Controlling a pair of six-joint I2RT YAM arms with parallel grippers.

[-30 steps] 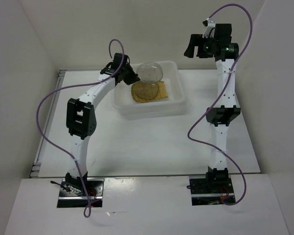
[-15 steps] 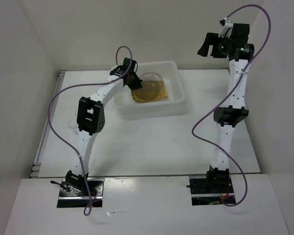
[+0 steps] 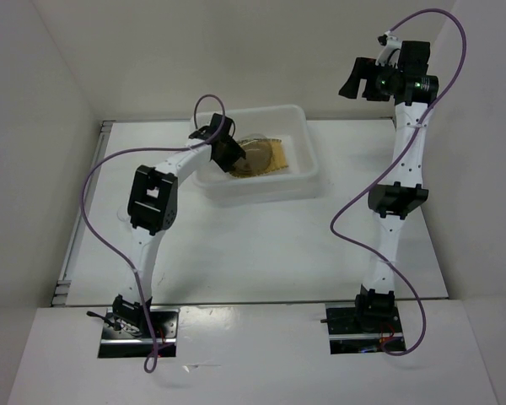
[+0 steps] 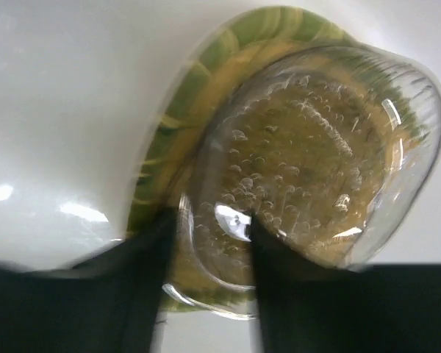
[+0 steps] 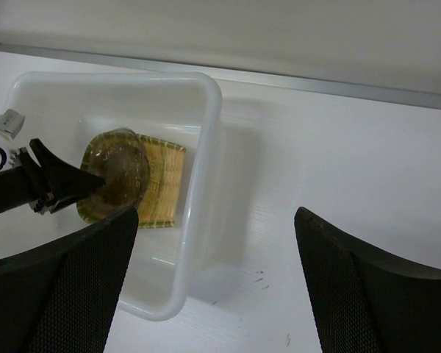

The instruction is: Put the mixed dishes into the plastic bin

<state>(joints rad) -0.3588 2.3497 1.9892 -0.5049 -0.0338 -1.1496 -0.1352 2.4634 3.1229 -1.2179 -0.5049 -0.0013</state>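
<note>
The plastic bin [image 3: 261, 190] stands at the back middle of the table. Inside it lies a tan rounded-square plate [image 3: 282, 154] with a greenish edge [image 4: 184, 95]. A round translucent plate [image 4: 316, 147] rests flat on it, over a second clear rim [image 4: 206, 301]. My left gripper [image 3: 234, 155] reaches into the bin from the left, and its blurred dark fingers [image 4: 143, 279] stand apart, one on each side of the round plate's near rim. High at the back right, my right gripper [image 3: 352, 80] is open and holds nothing. In its view the bin [image 5: 206, 147] and the plates [image 5: 121, 173] lie far below.
White walls close the table on the left, back and right. A metal rail [image 3: 83, 211] runs along the left edge. Purple cables [image 3: 93, 228] loop off both arms. Bare table [image 5: 338, 169] lies right of the bin.
The left gripper has come down into the bin with the round plate, which now lies flat on the tan plate. Its fingers have parted. The right arm swung slightly right, then stayed still.
</note>
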